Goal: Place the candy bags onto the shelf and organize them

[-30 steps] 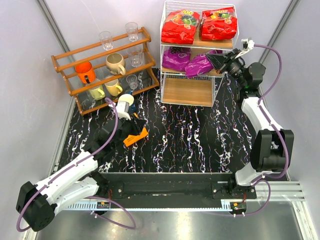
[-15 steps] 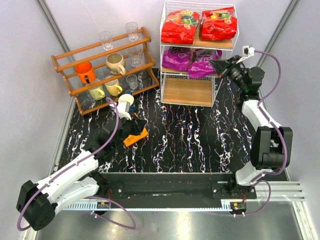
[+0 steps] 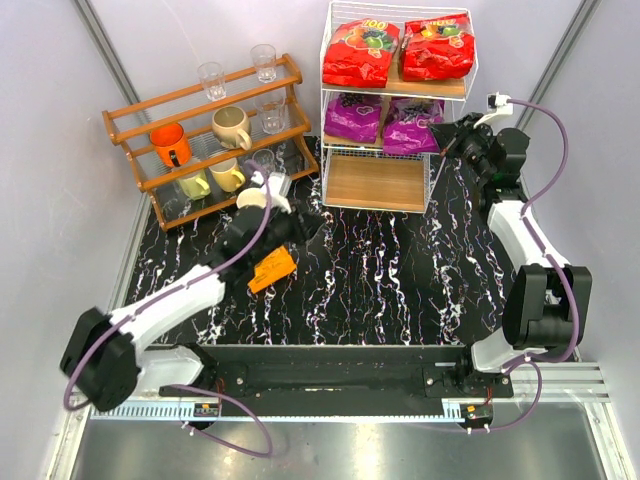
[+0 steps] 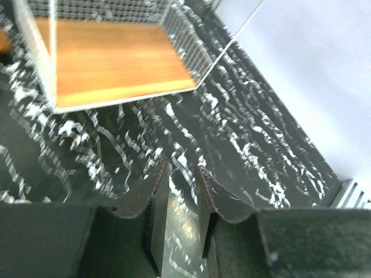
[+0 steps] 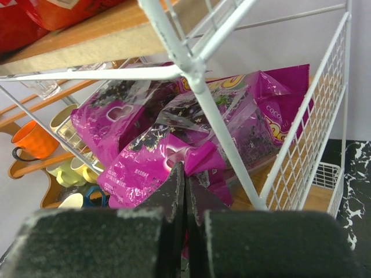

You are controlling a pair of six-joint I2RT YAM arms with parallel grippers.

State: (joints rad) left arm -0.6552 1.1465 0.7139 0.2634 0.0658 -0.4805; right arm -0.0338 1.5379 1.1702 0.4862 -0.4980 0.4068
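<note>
The white wire shelf (image 3: pixel 375 182) holds two red candy bags (image 3: pixel 360 52) (image 3: pixel 437 46) on its top tier. Two purple bags lie on the middle tier (image 3: pixel 350 115) (image 3: pixel 408 125). The bottom tier (image 4: pixel 110 58) is bare. My right gripper (image 3: pixel 447 135) is at the shelf's right side. In the right wrist view its jaws (image 5: pixel 184 168) are shut on a fold of the right purple bag (image 5: pixel 145 162), beside the other purple bag (image 5: pixel 113 113). The orange-yellow bag (image 3: pixel 272 270) lies flat on the table. My left gripper (image 3: pixel 305 222) (image 4: pixel 182 168) hovers up and right of it, slightly open and empty.
A low brown wooden rack (image 3: pixel 200 140) of mugs and glasses stands at the back left; its orange mug (image 5: pixel 32 139) shows through the shelf wires. A white shelf post (image 5: pixel 203 98) crosses just in front of my right jaws. Grey walls close both sides.
My right gripper has slid the purple bag onto the middle tier. My left arm has left the orange-yellow bag on the table and swung up and right toward the shelf.
</note>
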